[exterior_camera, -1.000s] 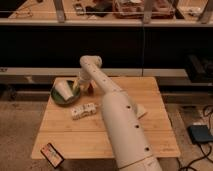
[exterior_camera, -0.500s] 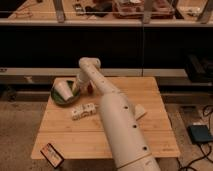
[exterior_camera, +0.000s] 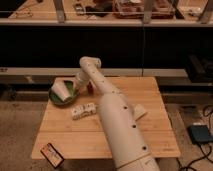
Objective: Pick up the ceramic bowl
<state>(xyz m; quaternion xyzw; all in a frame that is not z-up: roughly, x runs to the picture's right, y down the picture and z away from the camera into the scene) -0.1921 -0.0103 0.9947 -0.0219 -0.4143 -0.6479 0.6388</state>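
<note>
The ceramic bowl is a shallow dark green dish at the back left of the wooden table. A white paper cup lies on its side in the dish. My gripper hangs down from the white arm at the bowl's right rim, just right of the cup. The arm reaches from the bottom of the view up over the table's middle and bends back down at the wrist. I cannot tell whether the gripper touches the bowl.
Two small white packets lie in front of the bowl. A dark orange-edged packet sits at the front left corner. A white object shows right of the arm. A blue pedal lies on the floor at right. Dark shelving stands behind.
The arm's wrist has shifted slightly left toward the bowl's right rim. The bowl and cup have shifted slightly left.
</note>
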